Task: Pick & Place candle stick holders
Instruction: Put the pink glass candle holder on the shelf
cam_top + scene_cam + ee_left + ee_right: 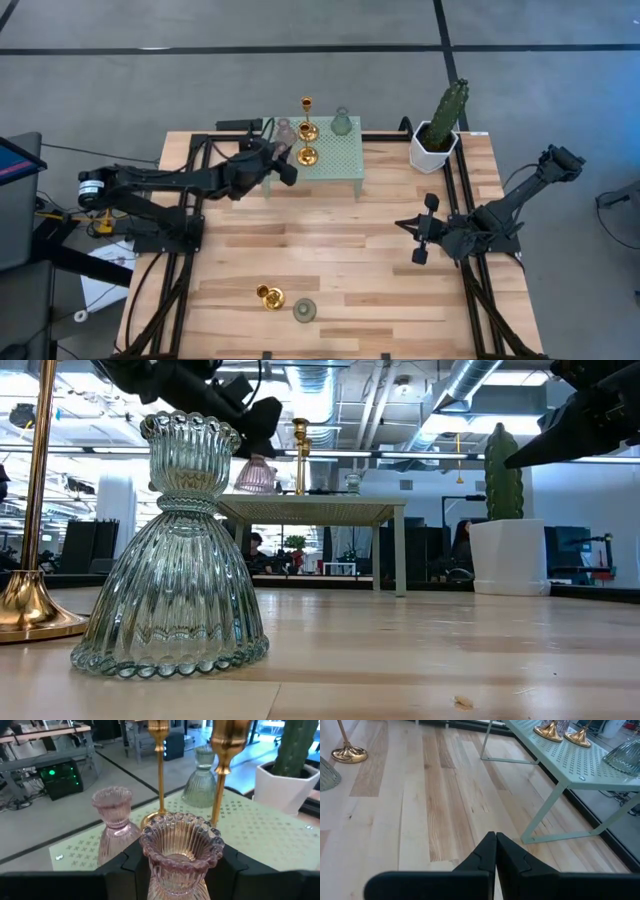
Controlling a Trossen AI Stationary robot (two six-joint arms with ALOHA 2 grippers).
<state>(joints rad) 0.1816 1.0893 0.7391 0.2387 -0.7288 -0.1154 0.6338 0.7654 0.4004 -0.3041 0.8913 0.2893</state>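
I have a pink ribbed glass candle holder (pixel 181 851) clamped between the half-closed fingers of my left gripper (pixel 283 166), held upright at the front left corner of the mint perforated stand (pixel 340 160). A second pink holder (pixel 115 822) stands on the stand just beside it, with two gold candlesticks (pixel 307 130) and a sage green holder (pixel 341 122) behind. My right gripper (pixel 421 229) waits shut over the bare wood. I judge this the carrying step; next I must either set it down level on the stand or clear its edge without tipping neighbours. One gold holder (pixel 271 296) and one green (pixel 305 310) sit near the table's front edge.
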